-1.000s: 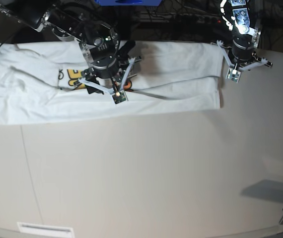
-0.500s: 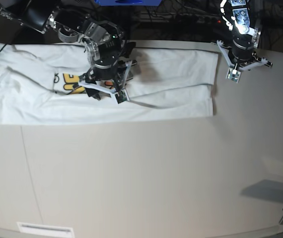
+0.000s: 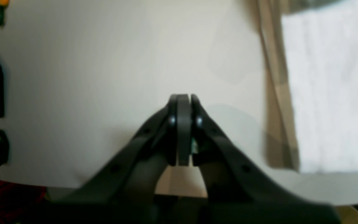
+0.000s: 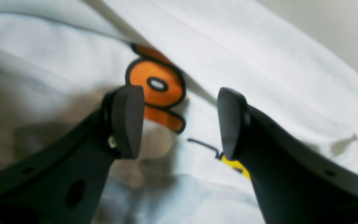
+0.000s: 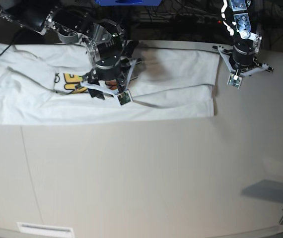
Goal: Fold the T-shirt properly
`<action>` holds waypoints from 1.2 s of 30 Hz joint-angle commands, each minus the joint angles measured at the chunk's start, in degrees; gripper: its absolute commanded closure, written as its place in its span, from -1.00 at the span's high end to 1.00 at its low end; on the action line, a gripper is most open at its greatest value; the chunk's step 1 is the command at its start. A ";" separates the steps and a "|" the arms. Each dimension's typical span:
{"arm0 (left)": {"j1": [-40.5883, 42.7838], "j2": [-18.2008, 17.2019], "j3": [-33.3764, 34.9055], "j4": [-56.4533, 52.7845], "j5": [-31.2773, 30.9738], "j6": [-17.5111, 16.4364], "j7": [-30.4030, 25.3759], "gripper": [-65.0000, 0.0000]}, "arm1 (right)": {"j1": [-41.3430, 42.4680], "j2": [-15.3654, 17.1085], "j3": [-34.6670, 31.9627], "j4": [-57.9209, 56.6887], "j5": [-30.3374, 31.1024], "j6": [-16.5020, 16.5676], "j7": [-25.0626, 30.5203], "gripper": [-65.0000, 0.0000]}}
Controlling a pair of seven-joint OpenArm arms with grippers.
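T-shirt [image 5: 171, 91] lies partly folded along the desk's [image 5: 141, 173] far edge. Right end effector [image 4: 179, 121] hovers open above the print; left end effector [image 3: 183, 102] closed, empty, beside the hem. Next move likely calls for pinching a fold.

The right arm's black two-fingered gripper [image 4: 179, 121] stands with its jaws apart above the rumpled white cotton T-shirt [image 4: 275, 77]. Between the fingertips [image 4: 127, 121] shows an orange, black-outlined printed letter [image 4: 155, 84]. A scrap of yellow print [image 4: 233, 163] peeks out beside the right-hand finger.
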 commanded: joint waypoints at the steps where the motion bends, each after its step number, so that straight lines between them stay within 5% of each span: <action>1: -0.34 -0.44 -0.29 0.64 0.23 0.67 -0.63 -1.00 | 1.29 -0.07 0.25 0.75 -1.07 0.83 0.72 0.07; 27: -0.61 -0.44 -0.29 0.46 0.23 0.67 -0.54 -1.00 | 3.66 -0.07 0.77 -5.58 -1.07 2.42 3.53 0.05; 36: -0.61 -0.44 -0.29 0.37 0.23 0.67 -0.45 -1.00 | 3.75 -0.95 0.77 -9.89 -1.07 3.03 3.79 -0.67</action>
